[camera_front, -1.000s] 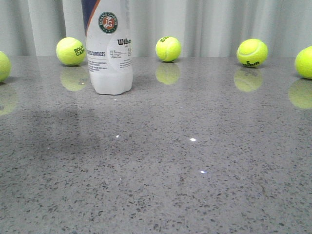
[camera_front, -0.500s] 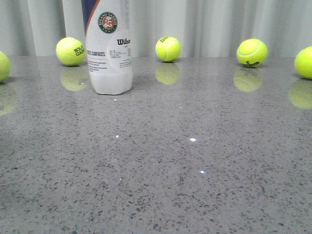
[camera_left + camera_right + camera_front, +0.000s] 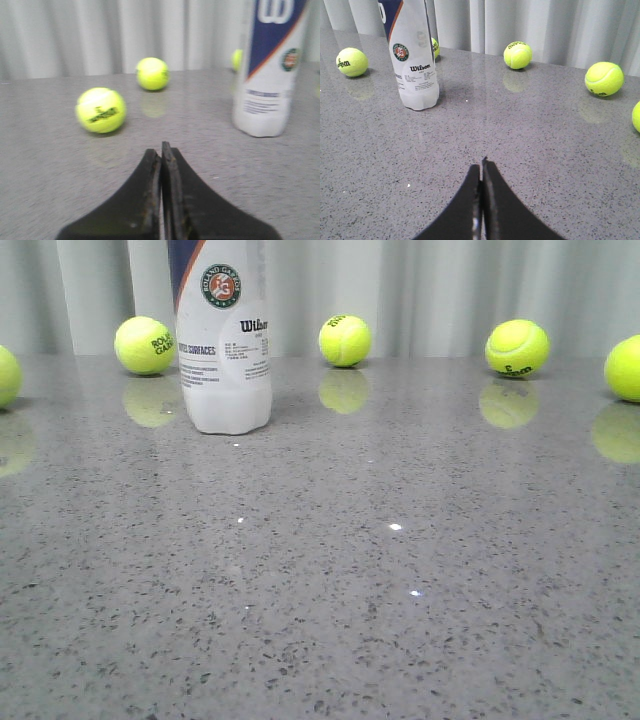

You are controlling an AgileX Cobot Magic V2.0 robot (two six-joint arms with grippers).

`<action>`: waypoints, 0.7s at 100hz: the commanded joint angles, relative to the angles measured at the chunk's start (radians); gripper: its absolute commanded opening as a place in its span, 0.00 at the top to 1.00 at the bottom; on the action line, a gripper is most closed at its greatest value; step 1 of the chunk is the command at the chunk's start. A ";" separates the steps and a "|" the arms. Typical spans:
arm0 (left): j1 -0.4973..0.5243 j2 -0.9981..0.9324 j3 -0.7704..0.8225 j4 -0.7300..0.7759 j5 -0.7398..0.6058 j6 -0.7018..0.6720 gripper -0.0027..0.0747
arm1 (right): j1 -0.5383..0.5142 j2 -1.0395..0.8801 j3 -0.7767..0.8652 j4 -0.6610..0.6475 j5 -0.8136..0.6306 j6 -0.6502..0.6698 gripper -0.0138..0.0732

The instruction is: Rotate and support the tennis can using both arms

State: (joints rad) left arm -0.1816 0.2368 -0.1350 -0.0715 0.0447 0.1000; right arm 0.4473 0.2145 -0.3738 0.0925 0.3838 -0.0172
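**Tennis can upright, both pincers closed and empty**

Grey speckled stone forms the desk (image 3: 400,570), backed by pale pleated curtains (image 3: 440,290). On it the tennis can (image 3: 224,340) stands upright, long axis vertical, base flat on the desk and top cut off by the front view's upper edge. It sits at about 11 o'clock from the middle of that view. Its round emblem and printed label face the front camera. Five tennis balls (image 3: 345,340) lie scattered along the far edge, none touching the can; the nearest is at its 9 o'clock. The left pincer (image 3: 161,150) is fully closed, fingers pressed together, holding nothing, well apart from the can. The right pincer (image 3: 481,167) is likewise closed and empty, the can standing at its 11 o'clock.
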 commanded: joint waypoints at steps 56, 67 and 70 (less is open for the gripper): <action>0.130 -0.276 0.180 0.117 -0.020 -0.155 0.99 | -0.007 0.009 -0.025 -0.007 -0.071 -0.007 0.91; 0.131 -0.276 0.180 0.117 -0.022 -0.155 0.99 | -0.007 0.009 -0.025 -0.007 -0.071 -0.007 0.91; 0.131 -0.276 0.180 0.117 -0.022 -0.155 0.99 | -0.007 0.009 -0.025 -0.007 -0.071 -0.007 0.91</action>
State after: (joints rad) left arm -0.0428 -0.0052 0.0006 0.0445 0.1129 -0.0419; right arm 0.4473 0.2145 -0.3721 0.0925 0.3838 -0.0172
